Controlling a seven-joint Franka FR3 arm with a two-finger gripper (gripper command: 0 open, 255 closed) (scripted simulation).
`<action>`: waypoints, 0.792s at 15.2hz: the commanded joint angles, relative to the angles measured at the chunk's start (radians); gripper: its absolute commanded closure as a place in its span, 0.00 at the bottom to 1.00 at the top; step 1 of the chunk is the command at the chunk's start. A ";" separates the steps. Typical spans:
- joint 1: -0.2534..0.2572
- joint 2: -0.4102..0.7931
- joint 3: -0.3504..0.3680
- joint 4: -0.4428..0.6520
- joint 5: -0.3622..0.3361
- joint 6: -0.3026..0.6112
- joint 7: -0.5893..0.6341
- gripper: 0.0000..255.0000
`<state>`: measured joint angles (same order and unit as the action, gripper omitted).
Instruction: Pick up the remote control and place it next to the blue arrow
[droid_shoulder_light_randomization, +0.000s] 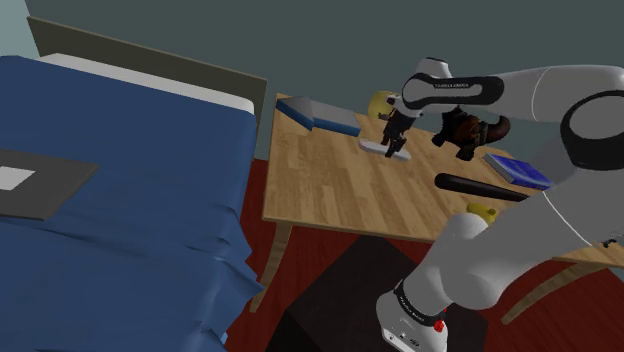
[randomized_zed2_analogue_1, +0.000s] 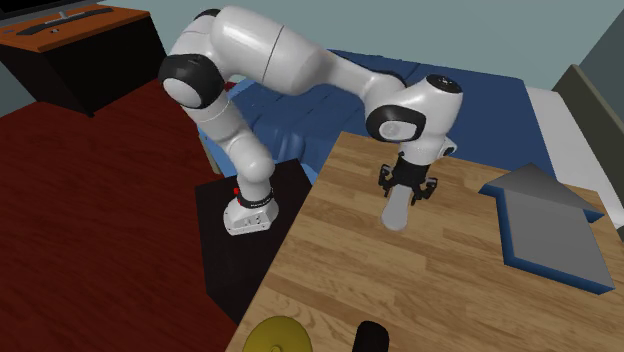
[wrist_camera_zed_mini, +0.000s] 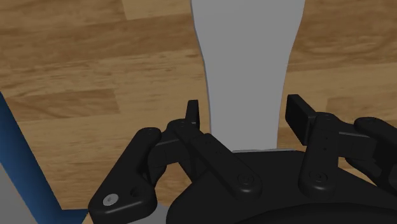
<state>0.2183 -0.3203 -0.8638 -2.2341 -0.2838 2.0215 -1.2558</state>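
The remote control (droid_shoulder_light_randomization: 383, 149) is a pale grey, elongated bar lying flat on the wooden table (droid_shoulder_light_randomization: 330, 190). My black gripper (droid_shoulder_light_randomization: 394, 143) has come down over one end of it. In the wrist view the gripper (wrist_camera_zed_mini: 245, 114) is open, one finger on each side of the remote's (wrist_camera_zed_mini: 245, 70) narrow waist with a thin gap on both sides. The second exterior view has the gripper (randomized_zed2_analogue_1: 404, 194) low over the remote (randomized_zed2_analogue_1: 396, 213). The blue arrow (droid_shoulder_light_randomization: 320, 115), grey on top with blue sides, lies flat at the table's far corner (randomized_zed2_analogue_1: 550, 225); its blue edge (wrist_camera_zed_mini: 19, 165) shows beside the gripper.
A bed with a blue cover (droid_shoulder_light_randomization: 120, 200) runs along the table's side. Behind and beside the remote stand a yellow object (droid_shoulder_light_randomization: 380, 100), a brown figure (droid_shoulder_light_randomization: 470, 128), a blue book (droid_shoulder_light_randomization: 518, 168) and a black cylinder (droid_shoulder_light_randomization: 480, 187). A dark cabinet (randomized_zed2_analogue_1: 80, 50) stands on the red floor.
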 joint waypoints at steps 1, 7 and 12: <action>0.043 0.104 -0.062 0.077 0.075 0.013 -0.066 1.00; 0.027 0.522 -0.162 0.363 0.460 -0.031 -0.345 1.00; -0.186 0.793 -0.061 0.663 0.664 -0.152 -0.450 1.00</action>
<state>0.0740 0.4209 -0.9456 -1.6346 0.3422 1.8952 -1.6911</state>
